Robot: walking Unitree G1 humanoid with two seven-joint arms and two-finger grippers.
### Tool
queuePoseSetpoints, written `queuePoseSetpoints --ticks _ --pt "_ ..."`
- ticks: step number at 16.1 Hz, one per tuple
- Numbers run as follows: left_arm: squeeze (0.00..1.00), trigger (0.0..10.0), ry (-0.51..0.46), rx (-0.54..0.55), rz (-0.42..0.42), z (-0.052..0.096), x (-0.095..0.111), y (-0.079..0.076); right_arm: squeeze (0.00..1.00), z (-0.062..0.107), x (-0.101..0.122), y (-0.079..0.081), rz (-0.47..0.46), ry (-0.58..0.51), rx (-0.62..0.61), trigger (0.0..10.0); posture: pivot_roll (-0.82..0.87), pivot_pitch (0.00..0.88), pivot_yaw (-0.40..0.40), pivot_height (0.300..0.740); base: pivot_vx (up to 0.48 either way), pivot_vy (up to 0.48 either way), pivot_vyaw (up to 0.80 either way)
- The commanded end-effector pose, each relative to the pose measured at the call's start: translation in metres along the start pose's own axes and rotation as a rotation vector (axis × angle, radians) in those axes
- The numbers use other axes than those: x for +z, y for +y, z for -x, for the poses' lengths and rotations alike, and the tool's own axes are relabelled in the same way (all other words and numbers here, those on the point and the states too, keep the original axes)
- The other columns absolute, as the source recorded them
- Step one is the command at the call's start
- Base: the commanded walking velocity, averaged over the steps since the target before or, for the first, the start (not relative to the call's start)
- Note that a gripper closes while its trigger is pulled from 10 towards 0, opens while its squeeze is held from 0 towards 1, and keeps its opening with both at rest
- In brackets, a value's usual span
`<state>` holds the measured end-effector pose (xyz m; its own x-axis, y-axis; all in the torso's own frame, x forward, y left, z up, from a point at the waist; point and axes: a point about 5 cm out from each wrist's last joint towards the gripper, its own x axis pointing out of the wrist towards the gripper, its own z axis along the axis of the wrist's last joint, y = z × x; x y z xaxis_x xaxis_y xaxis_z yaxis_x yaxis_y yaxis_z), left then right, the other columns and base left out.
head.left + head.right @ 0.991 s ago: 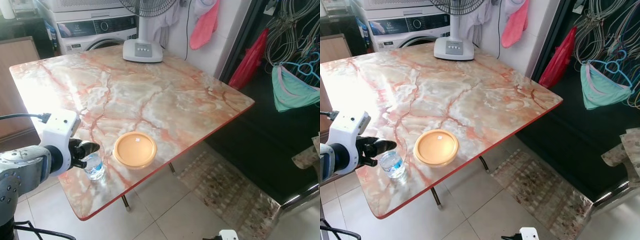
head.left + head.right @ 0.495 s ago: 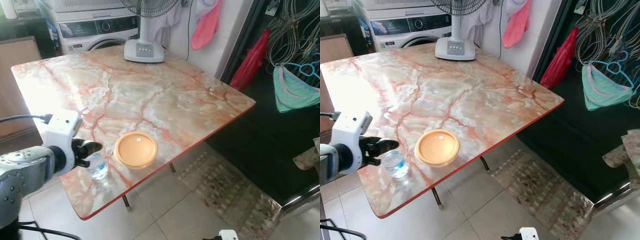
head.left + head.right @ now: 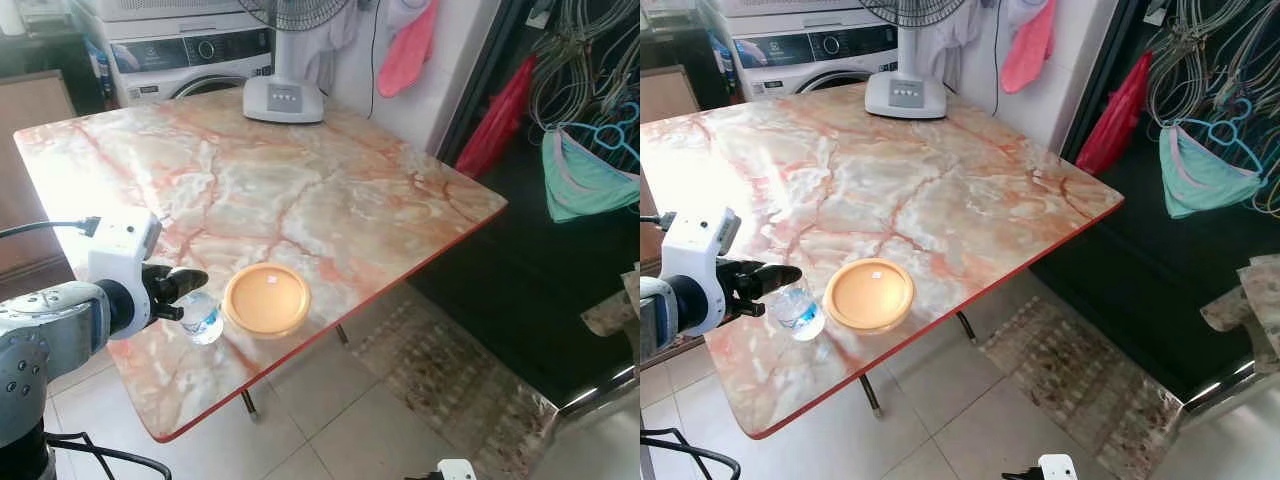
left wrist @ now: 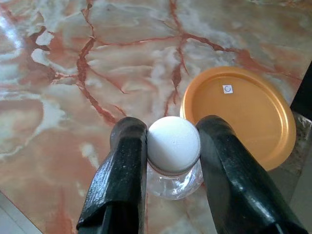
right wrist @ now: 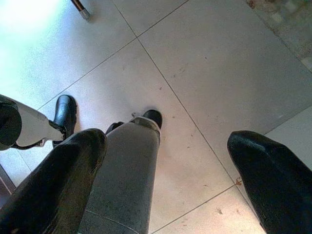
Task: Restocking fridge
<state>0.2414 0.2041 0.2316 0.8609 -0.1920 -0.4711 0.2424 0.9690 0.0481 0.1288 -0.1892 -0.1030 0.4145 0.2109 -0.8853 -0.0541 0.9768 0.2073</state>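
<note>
A small clear water bottle (image 3: 203,320) with a white cap (image 4: 173,144) hangs tilted just over the front left part of the marble table (image 3: 300,190). My left gripper (image 4: 171,127) is shut on its neck, one black finger on each side of the cap. A round orange lidded container (image 3: 266,299) lies flat on the table right beside the bottle. My right gripper (image 5: 168,142) hangs idle over the tiled floor, its fingers wide apart with nothing between them.
A white fan base (image 3: 285,100) stands at the table's far edge, with a washing machine (image 3: 190,55) behind it. Clothes and hangers (image 3: 585,160) crowd the right side. The table's red front edge (image 3: 330,325) is close to the bottle; a rug (image 3: 450,390) lies below.
The bottle stood upright on the table; now it is tilted, off the surface and nearer the orange container, held in my left gripper. The camera shifted slightly.
</note>
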Motion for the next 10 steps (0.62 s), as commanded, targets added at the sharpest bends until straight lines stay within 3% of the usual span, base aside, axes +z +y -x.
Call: queuePoseSetpoints --ticks 1,2,5,7,9,10 --pt "0.0 0.5 -0.008 0.034 -0.035 0.004 0.007 0.003 0.0 0.002 0.0 -0.005 0.0 0.005 -0.01 10.0 0.26 0.0 -0.131 0.74 0.0 0.0 0.0" --pt "0.0 10.0 0.0 0.033 -0.049 0.004 0.006 0.004 0.0 0.002 0.0 -0.005 0.0 0.005 -0.01 10.0 0.26 0.0 -0.132 0.74 0.0 0.0 0.0" --pt "0.0 10.0 0.047 0.151 -0.133 0.007 0.005 0.014 0.0 0.001 0.0 -0.004 -0.003 0.004 -0.008 10.0 0.26 0.0 -0.132 0.74 0.0 0.0 0.0" --pt "0.0 10.0 0.056 0.394 -0.209 0.016 0.013 0.039 0.0 0.001 0.0 -0.003 -0.002 0.005 -0.006 10.0 0.27 0.0 -0.132 0.74 0.0 0.0 0.0" --pt "0.0 10.0 0.013 0.514 -0.179 0.023 0.017 0.055 0.0 0.001 0.0 -0.003 -0.002 0.005 -0.004 10.0 0.27 0.0 -0.137 0.74 0.0 0.0 0.0" --pt "0.0 10.0 -0.006 0.627 -0.135 0.03 0.014 0.071 0.0 0.001 0.001 -0.003 0.001 0.005 -0.004 10.0 0.28 0.0 -0.143 0.74 0.0 0.0 0.0"
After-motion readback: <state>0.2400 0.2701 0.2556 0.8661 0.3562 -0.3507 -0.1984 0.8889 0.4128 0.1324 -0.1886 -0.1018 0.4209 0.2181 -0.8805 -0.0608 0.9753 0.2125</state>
